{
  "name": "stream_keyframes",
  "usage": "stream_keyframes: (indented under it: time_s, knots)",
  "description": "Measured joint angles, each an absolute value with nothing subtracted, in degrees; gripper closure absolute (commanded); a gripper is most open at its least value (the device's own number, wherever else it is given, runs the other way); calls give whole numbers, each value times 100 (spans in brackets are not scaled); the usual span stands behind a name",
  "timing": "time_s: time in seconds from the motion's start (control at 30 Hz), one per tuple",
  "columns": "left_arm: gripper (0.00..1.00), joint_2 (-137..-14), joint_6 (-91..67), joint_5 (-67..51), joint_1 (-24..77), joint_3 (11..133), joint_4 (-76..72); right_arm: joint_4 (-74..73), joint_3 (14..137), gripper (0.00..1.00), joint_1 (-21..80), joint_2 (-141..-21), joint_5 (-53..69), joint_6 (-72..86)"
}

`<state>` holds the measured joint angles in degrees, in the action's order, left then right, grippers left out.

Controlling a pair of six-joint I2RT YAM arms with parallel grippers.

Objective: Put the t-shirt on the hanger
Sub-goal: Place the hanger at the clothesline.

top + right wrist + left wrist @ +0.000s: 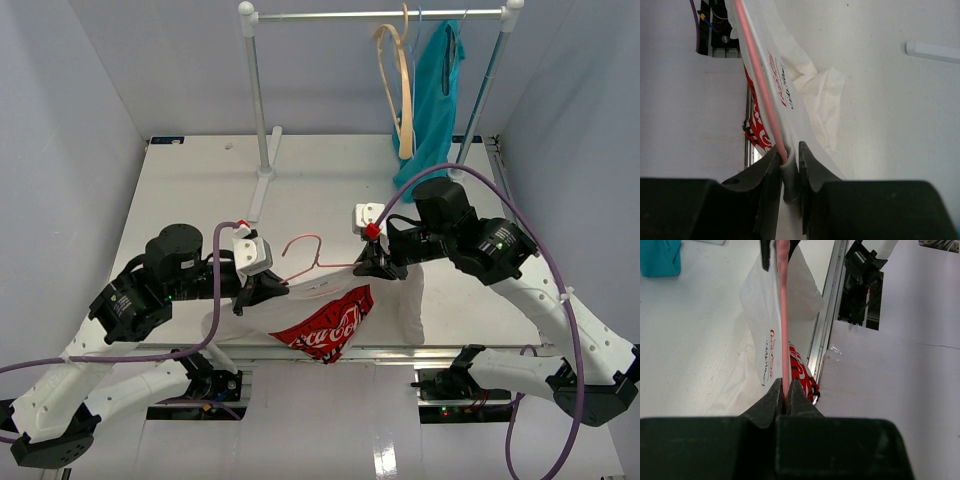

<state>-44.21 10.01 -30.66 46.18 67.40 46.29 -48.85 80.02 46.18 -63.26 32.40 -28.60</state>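
Note:
The white t-shirt (330,318) with the red Coca-Cola print hangs between both grippers over the table's near edge. The pink wire hanger (305,247) runs along its top, hook pointing to the far side. My left gripper (268,290) is shut on the hanger's left end; in the left wrist view the pink wire (785,335) runs straight out of the closed left gripper (786,391) past the shirt (760,305). My right gripper (372,268) holds the right end. In the right wrist view the right gripper (788,156) pinches a fold of the shirt (810,95) beside the hanger wire (757,80).
A clothes rack (258,100) stands at the back of the table. A tan wooden hanger (398,90) and a teal garment (437,90) hang on its bar. The table's metal front rail (400,352) lies just below the shirt.

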Motion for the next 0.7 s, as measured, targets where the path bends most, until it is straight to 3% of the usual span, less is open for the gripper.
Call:
stream_keyframes:
  time_s: [0.23, 0.27, 0.37, 0.47, 0.57, 0.7]
  knots:
    - [97, -4387, 958, -2890, 4591, 6709, 4588, -5039, 8003, 92, 4634, -6304, 3406, -2959]
    - [91, -4391, 951, -2861, 4591, 6709, 4583, -5043, 8003, 92, 4633, -6307, 3399, -2957]
    - [50, -4400, 910, -2734, 4592, 6709, 4545, -5018, 8003, 92, 4630, -6308, 3355, -2920]
    - [19, -4489, 818, -2580, 4596, 6782, 4489, -4970, 8012, 92, 4620, -6324, 3277, -2795]
    - [3, -4738, 699, -2421, 4598, 7097, 4320, -4917, 8035, 92, 4606, -6394, 3065, -2565]
    - [2, -5020, 413, -1984, 4598, 7420, 3993, -4851, 8040, 92, 4584, -6455, 2768, -2333]
